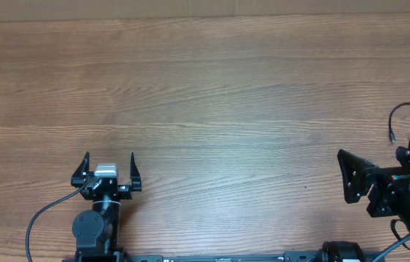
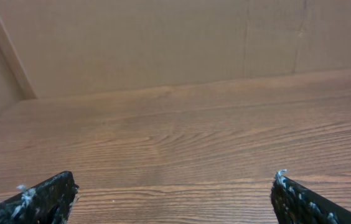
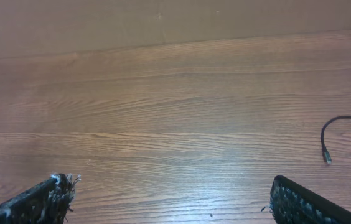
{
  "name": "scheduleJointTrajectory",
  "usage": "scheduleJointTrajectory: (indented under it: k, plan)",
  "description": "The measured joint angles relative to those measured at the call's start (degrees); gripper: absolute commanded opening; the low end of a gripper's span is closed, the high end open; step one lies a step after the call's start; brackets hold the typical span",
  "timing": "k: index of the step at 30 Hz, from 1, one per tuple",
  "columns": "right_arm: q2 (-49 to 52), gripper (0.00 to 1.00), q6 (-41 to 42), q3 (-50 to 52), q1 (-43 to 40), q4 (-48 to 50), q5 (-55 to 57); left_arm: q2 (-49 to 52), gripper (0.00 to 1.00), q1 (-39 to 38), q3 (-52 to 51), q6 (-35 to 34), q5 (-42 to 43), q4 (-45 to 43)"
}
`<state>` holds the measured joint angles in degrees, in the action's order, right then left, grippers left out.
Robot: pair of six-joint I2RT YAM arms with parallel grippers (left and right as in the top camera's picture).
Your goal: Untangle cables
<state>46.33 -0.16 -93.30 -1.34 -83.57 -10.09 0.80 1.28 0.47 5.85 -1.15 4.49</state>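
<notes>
Two end effectors sat toward the near edge of the desk (image 1: 205, 87). On the left, the left end effector (image 1: 109, 157) pointed away from its base with its fingers spread wide, gripping nothing (its wrist view looked across wood grain to a plain tan wall). Further right, the right end effector (image 3: 170, 182) was spread just as wide and also held nothing. At the far right edge I saw the cables (image 1: 403, 115): a thin black strand curved on the desk, ending in a small plug, near the right arm, with more running out of frame.
</notes>
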Motion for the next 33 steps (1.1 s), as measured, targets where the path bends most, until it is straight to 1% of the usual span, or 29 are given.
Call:
scheduleJointTrajectory:
  k: [25,27,30,33]
  plan:
    - [0.00,1.00,-0.02,0.11,0.00,-0.37,1.11,0.00,1.00,0.00,0.00,0.00,0.00,0.00]
    - [-0.35,1.00,-0.04,1.07,0.00,3.41,1.09,0.00,0.99,0.00,0.00,-0.02,-0.02,0.00]
    - [-2.27,1.00,-0.04,5.51,0.00,12.50,1.09,0.00,0.99,0.00,0.00,-0.02,-0.02,0.02]
    - [-6.84,1.00,-0.04,13.94,0.00,22.62,1.03,-0.02,0.99,0.00,0.00,-0.11,-0.02,-0.04]
